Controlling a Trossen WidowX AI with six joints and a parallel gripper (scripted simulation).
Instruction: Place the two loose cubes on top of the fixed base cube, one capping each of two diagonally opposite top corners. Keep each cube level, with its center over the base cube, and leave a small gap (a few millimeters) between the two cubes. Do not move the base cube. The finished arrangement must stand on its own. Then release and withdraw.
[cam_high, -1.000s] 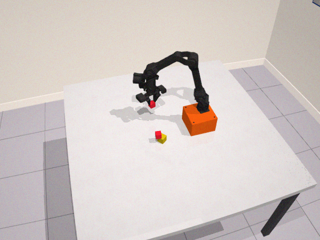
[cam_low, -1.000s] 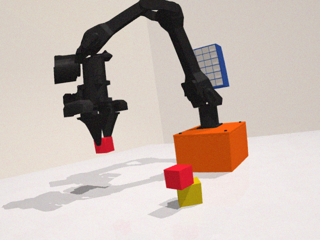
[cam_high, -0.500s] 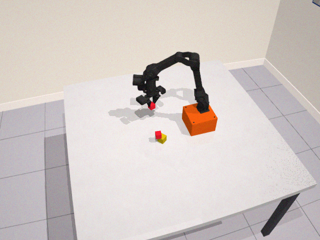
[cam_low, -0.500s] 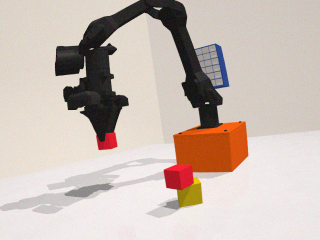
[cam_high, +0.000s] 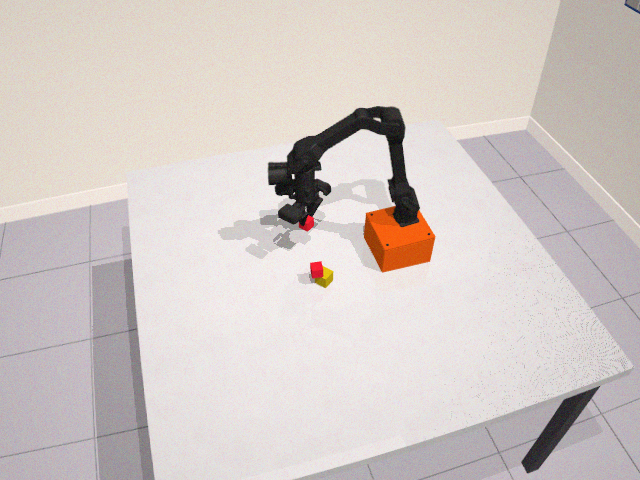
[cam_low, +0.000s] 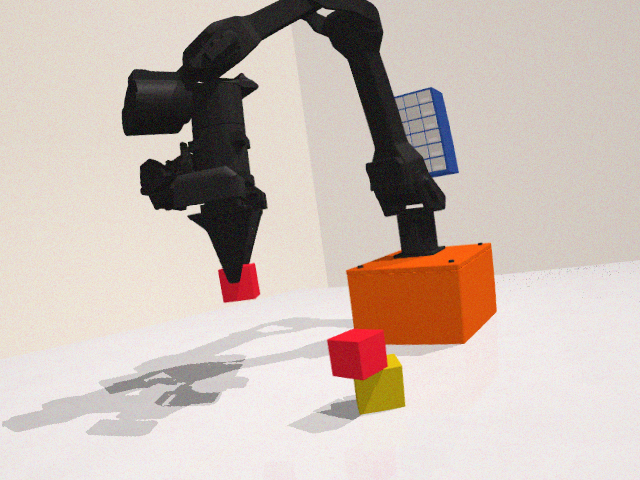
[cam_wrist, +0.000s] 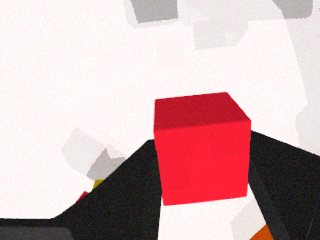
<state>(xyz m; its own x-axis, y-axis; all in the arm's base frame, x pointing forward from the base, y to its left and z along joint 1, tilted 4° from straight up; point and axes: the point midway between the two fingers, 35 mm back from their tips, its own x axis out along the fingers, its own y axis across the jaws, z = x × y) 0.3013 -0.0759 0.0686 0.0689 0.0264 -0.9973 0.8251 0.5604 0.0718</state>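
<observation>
My gripper (cam_high: 306, 219) (cam_low: 235, 276) (cam_wrist: 199, 144) is shut on a red cube (cam_high: 307, 223) (cam_low: 240, 284) (cam_wrist: 202, 154) and holds it level, clear above the white table (cam_high: 310, 387). The yellow base cube (cam_high: 326, 280) (cam_low: 381, 391) stands on the table, nearer the camera and to the right of the gripper. A second red cube (cam_high: 316, 268) (cam_low: 357, 353) sits on top of it, overhanging one top corner. In the wrist view only a sliver of the yellow cube (cam_wrist: 99, 183) shows past the left finger.
The arm stands on an orange pedestal box (cam_high: 398, 242) (cam_low: 418, 299) to the right of the cubes. A blue gridded panel (cam_low: 429, 131) hangs on the wall behind the arm. The arm's shadow lies on the table under the gripper.
</observation>
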